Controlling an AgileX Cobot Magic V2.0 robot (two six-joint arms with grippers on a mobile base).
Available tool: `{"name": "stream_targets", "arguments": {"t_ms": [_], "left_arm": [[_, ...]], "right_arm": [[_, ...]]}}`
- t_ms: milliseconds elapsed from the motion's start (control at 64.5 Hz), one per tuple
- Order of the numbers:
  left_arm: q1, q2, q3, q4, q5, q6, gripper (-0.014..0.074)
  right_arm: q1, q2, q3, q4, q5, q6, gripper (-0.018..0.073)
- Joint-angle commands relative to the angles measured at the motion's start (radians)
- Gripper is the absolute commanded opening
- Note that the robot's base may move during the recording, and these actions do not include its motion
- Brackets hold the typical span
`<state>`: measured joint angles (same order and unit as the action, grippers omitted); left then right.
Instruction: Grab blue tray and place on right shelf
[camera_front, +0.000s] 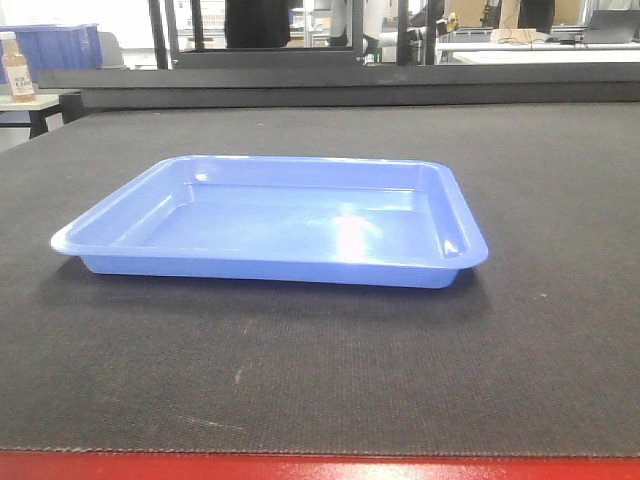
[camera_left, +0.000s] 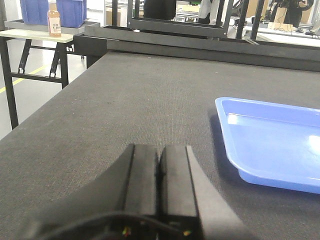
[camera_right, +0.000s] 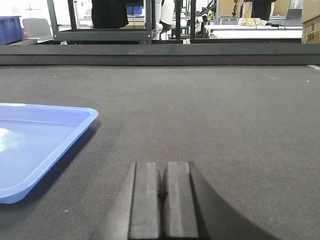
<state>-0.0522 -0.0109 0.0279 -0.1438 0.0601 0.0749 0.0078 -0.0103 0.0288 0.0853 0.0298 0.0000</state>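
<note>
You have no text here that can be read; the one label in sight is the pale band on the small bottle (camera_left: 54, 19), standing on the side table (camera_left: 30, 34) well beyond and left of the blue tray (camera_left: 280, 145); its print is too small to make out.

Blue tray (camera_front: 290, 225) lay flat on dark grey mat (camera_front: 320, 380), roughly central on counter, long side parallel to near edge. Glossy floor showed glare patch toward right end. Red strip (camera_front: 320, 468) ran along near edge. Dark raised ledge (camera_front: 350, 92) lined far edge. Beyond far-left corner: side table (camera_front: 35, 102) carrying bottle (camera_front: 16, 66), blue bins (camera_front: 60, 48) behind.
</note>
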Motion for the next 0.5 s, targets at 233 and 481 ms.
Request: {"name": "stream_targets", "arguments": {"t_ms": [233, 481], "left_arm": [[0.003, -0.015, 0.03, -0.008, -0.09, -0.002, -0.0048], [0.003, -0.015, 0.03, -0.008, -0.089, -0.002, -0.0048]], "right_arm": [[0.001, -0.021, -0.023, 0.002, -0.081, -0.006, 0.0055], [0.001, -0.021, -0.023, 0.002, -0.097, -0.006, 0.0055]]}}
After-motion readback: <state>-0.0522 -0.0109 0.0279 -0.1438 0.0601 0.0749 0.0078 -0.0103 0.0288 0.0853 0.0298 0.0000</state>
